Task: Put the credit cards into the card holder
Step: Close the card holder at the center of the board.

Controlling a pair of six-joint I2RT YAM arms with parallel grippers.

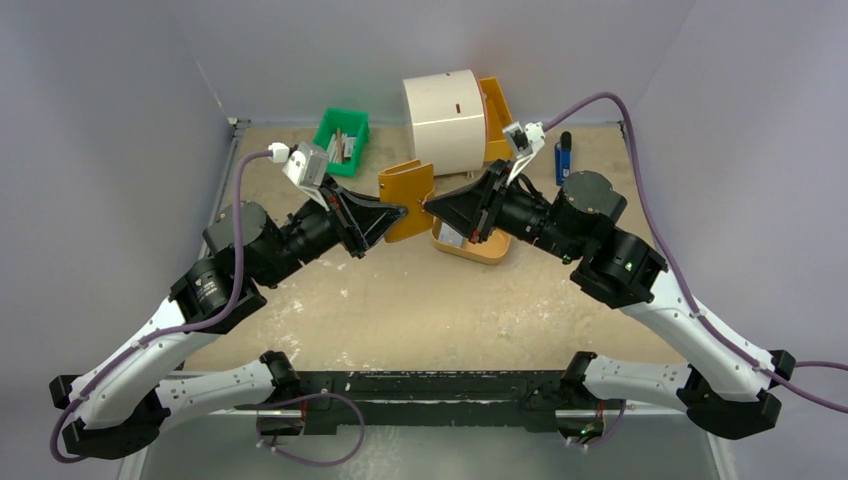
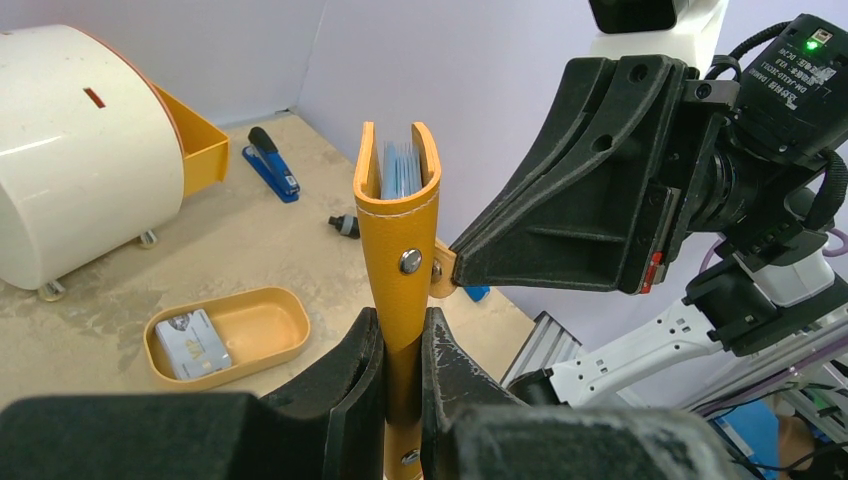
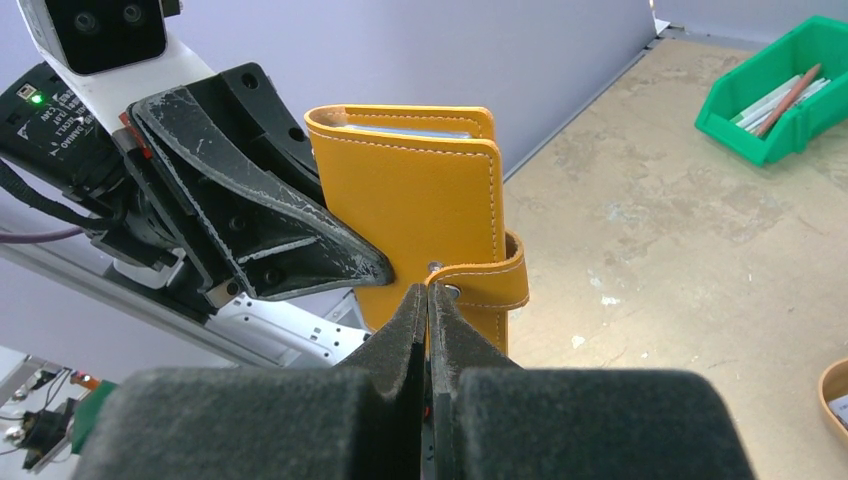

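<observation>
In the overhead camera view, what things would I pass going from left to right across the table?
green bin → card holder → orange drawer → blue stapler

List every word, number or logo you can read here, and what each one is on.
Nothing reads clearly enough to quote.
Too small: rows of print on the white label on the right arm's black wrist housing.
Blurred: the white label on the left arm's black wrist housing.
Too small: dark print on the pale grey card in the oval orange tray.
No lettering shows on the stitched orange-tan card holder.
</observation>
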